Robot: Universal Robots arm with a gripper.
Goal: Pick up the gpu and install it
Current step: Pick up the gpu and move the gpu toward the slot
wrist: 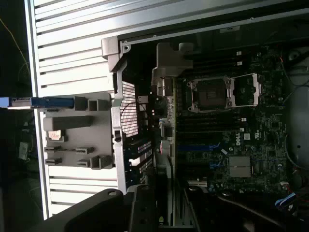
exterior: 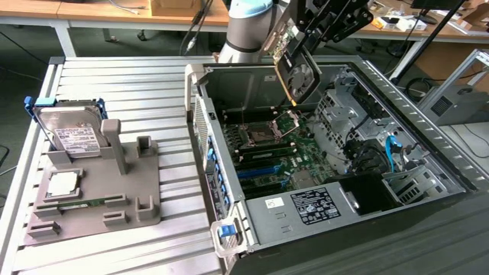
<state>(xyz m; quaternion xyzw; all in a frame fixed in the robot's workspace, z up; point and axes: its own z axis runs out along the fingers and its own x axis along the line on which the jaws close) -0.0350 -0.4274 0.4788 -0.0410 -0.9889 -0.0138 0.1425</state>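
One gripper, jaws part-closed and clamped on the gpu, card held in the air.
Exterior view, upper centre of frame: gpu hangs tilted with its fan face showing, lower edge above the motherboard near the cpu socket, above the open computer case, not seated in a slot. Left of frame: grey holder carrying the hard drive and a small silver chip. Wrist view: gpu seen edge-on over the board.
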